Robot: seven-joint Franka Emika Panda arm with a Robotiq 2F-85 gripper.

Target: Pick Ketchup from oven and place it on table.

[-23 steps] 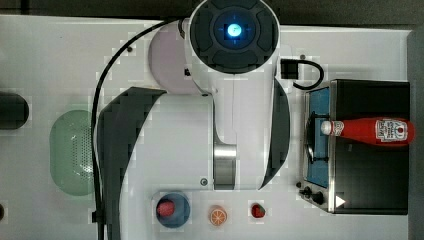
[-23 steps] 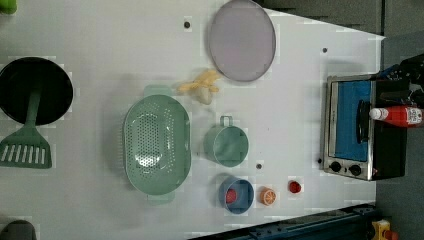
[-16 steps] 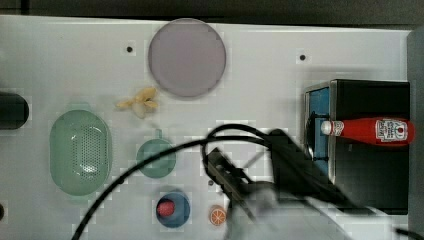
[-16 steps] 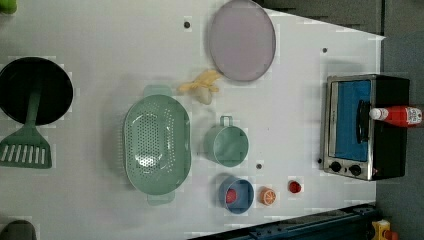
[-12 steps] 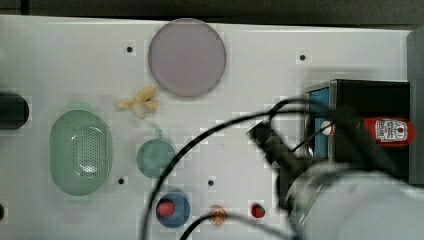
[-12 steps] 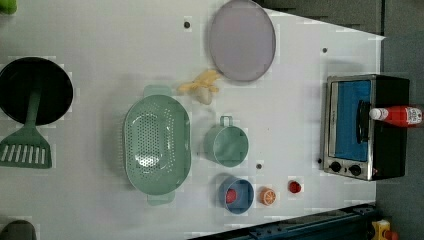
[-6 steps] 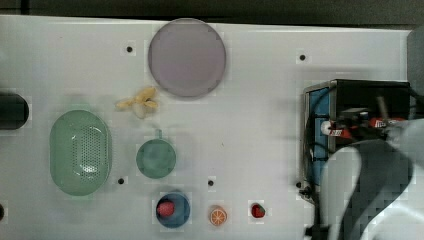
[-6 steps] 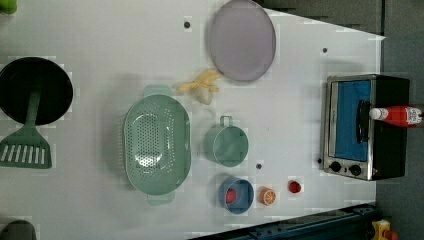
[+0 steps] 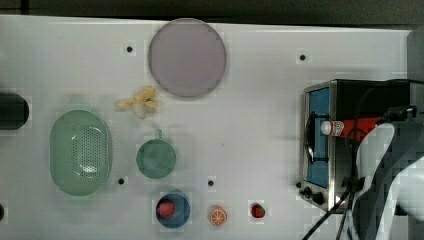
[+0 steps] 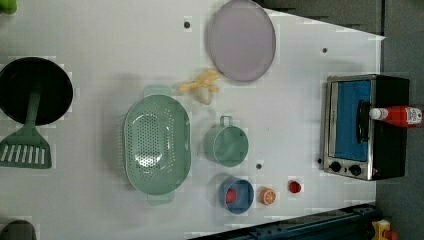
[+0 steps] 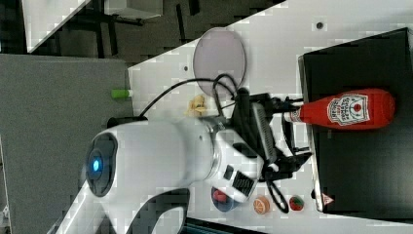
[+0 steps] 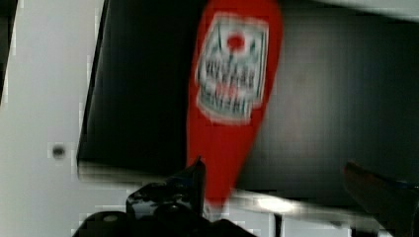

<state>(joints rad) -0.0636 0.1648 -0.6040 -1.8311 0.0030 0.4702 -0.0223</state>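
Not much done yet — the Ketchup (image 11: 347, 110) is lying on its side on top of the black oven (image 10: 367, 126), cap poking out past the front edge, and the gripper (image 12: 276, 187) hangs over it with fingers spread wide and nothing between them, so grabbing, lifting and setting it down on the table (image 9: 260, 125) are all left, I'd say. Plenty of clutter out there — lilac plate (image 9: 186, 56), green colander (image 9: 80, 151), green cup (image 9: 156, 158), blue bowl (image 9: 173, 209), little fruits — but the stretch of table in front of the oven looks free.
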